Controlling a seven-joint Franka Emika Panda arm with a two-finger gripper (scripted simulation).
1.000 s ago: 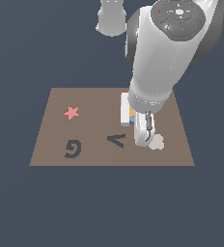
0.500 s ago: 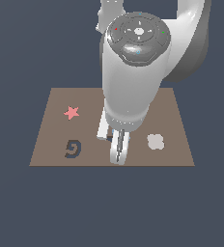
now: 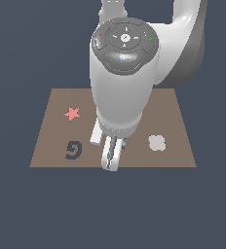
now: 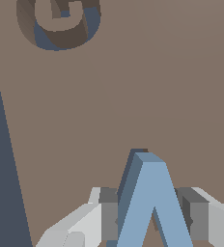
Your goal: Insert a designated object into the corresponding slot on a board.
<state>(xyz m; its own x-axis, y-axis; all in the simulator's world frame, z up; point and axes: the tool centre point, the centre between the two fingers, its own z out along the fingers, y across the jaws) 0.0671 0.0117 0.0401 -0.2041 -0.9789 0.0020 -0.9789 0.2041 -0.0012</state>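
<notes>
**A:** How far along does it look?

**B:** The pick-up is done, I'd say. In the wrist view the gripper [image 4: 152, 219] is closed on the blue V piece [image 4: 150, 202], one finger pressed on each side of it. What's left is getting it into its slot and letting go.

**A:** Where is the piece over the board?

**B:** Low over the brown board [image 3: 173, 114], near the front edge and about midway across. In the exterior view only a sliver of blue [image 3: 123, 144] shows beside the fingers [image 3: 110, 158]; the arm hides the rest.

**A:** And the slot?

**B:** I can't see it clearly. The arm covers that spot from outside, and the wrist view shows only a thin dark edge right behind the piece's tip. Whether the piece is already partly seated I can't tell.

**A:** What else is on the board?

**B:** A dark G-shaped recess [image 3: 73, 149] and a pink star [image 3: 72, 114] toward the exterior view's left, a pale lobed shape [image 3: 157, 142] toward its right.

**A:** The room?

**B:** Just a flat dark blue-grey floor [image 3: 17, 209] around the board
</notes>
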